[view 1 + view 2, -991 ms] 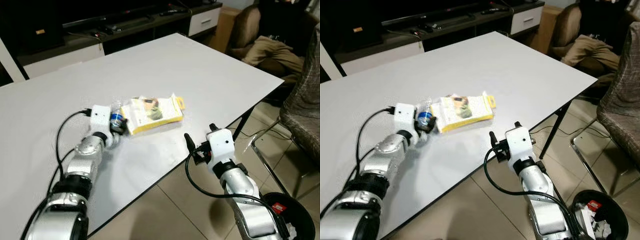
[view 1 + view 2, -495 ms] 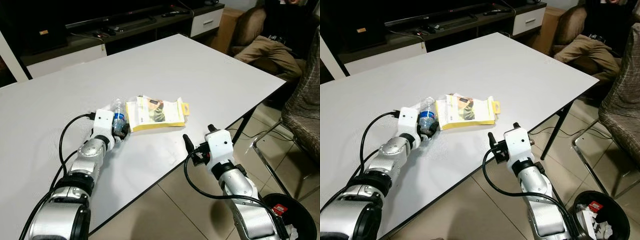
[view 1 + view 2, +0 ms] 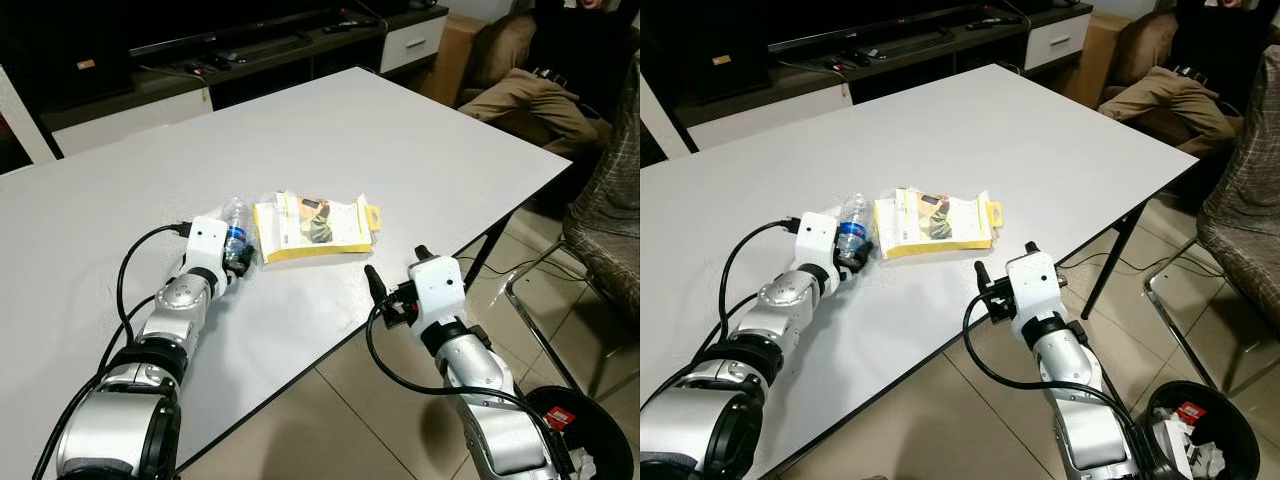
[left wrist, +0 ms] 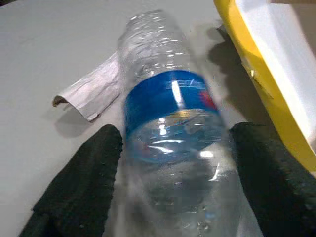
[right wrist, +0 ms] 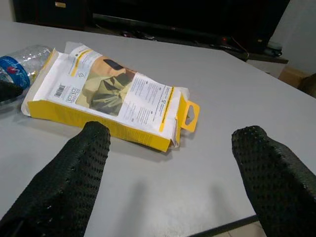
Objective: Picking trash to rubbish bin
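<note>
Two pieces of trash lie on my white table (image 3: 400,140): a clear bottle (image 3: 236,232) with a blue label, on its side, and a flat yellow-and-white pack (image 3: 315,226) just to its right, touching or almost touching it. A scrap of paper (image 4: 91,91) lies by the bottle's far end, seen from my left wrist.

My left gripper (image 4: 173,168) reaches over the table to the bottle. Its fingers (image 4: 81,182) are spread, one on each side of the bottle's body, close against it; I can't tell whether they press on it. The bottle rests on the table between them.

My right gripper (image 5: 170,173) is held off the table's near edge, above the tiled floor (image 3: 330,420), pointing at the pack. Its fingers (image 5: 64,180) are wide apart with nothing between them. The pack is well apart from them, its hang tab toward the right side.

The bin (image 3: 1200,430) stands on the floor at lower right, round and black, with some white and red trash inside. It is well apart from the table's trash, beside my right arm.

A person (image 3: 545,90) sits in a brown chair beyond the table's far right corner. A patterned chair (image 3: 605,215) stands at the right edge. A dark TV unit (image 3: 240,50) runs behind the table.
</note>
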Controlling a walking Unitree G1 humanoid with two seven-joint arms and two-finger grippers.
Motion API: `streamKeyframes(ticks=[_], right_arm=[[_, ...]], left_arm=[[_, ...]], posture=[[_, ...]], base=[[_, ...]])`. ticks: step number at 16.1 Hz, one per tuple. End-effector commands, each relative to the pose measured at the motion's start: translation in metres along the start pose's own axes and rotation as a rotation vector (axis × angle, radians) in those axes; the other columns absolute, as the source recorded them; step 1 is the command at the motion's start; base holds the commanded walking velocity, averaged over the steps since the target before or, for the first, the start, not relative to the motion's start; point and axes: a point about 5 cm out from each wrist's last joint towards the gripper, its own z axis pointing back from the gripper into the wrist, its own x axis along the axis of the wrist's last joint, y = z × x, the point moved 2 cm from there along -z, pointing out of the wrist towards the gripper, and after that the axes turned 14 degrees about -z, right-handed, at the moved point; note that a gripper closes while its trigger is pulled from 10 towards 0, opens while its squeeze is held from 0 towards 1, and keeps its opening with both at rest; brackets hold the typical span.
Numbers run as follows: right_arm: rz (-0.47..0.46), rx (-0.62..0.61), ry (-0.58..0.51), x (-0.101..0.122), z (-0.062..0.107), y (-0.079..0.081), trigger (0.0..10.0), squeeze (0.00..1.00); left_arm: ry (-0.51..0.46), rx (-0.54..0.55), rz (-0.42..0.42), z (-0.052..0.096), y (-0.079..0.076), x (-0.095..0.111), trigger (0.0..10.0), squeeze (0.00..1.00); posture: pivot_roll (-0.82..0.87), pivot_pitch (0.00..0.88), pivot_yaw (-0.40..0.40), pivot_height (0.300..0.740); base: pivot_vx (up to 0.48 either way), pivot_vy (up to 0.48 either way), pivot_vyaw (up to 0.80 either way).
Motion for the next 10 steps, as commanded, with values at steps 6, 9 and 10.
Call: streamKeyframes(ticks=[6, 9, 10], right_arm=[[-0.006, -0.002, 0.004, -0.0014, -0.0011, 0.0023, 10.0, 0.00], [-0.004, -0.002, 0.021, -0.0037, -0.0034, 0.0012, 10.0, 0.00], [-0.004, -0.004, 0.021, -0.0033, -0.0045, 0.0008, 10.0, 0.00]], left_arm=[[-0.017, 0.008, -0.004, -0.0011, 0.0045, 0.0043, 0.0, 0.00], [-0.027, -0.004, -0.001, -0.0011, 0.0028, 0.0051, 0.0, 0.00], [-0.029, -0.005, 0.000, -0.0010, 0.0027, 0.0052, 0.0, 0.00]], posture=[[-0.05, 0.000, 0.032, 0.740], [-0.05, 0.000, 0.029, 0.740], [-0.05, 0.000, 0.028, 0.740]], base=[[0.000, 0.000, 0.00], [0.000, 0.000, 0.00], [0.000, 0.000, 0.00]])
